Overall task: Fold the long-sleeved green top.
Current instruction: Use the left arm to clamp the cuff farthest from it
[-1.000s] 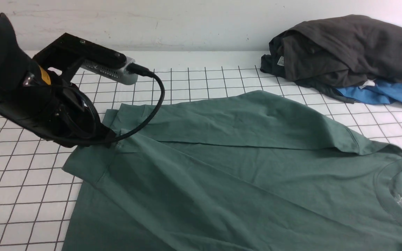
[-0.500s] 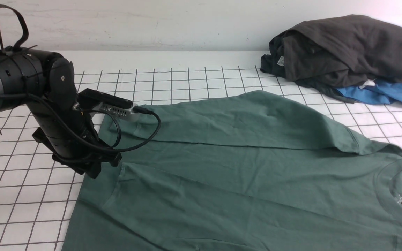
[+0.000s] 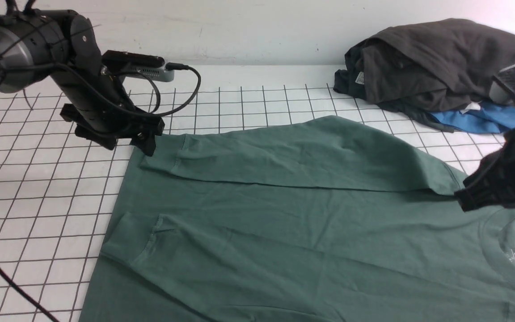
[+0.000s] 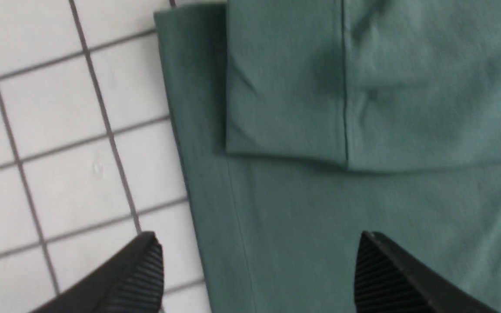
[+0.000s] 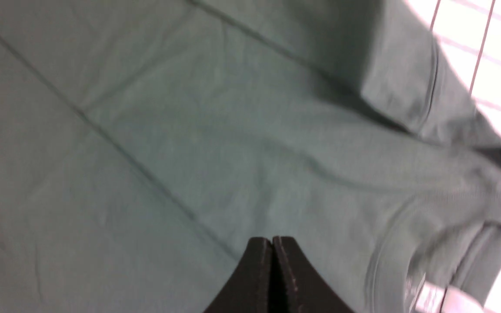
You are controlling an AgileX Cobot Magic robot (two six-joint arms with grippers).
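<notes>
Gridded table (image 3: 38,201): green top (image 3: 284,214) spread flat, its edge beneath left gripper (image 4: 259,269), fingers wide apart, empty; right gripper (image 5: 272,261), fingers pressed together, above cloth near its neckline.

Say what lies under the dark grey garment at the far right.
A bright blue garment sticks out from under the dark grey garment, resting on the gridded table. Its remainder is covered.

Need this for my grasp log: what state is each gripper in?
Left gripper: open, empty, over the green long-sleeved top.
Right gripper: shut, nothing between its jaws.
</notes>
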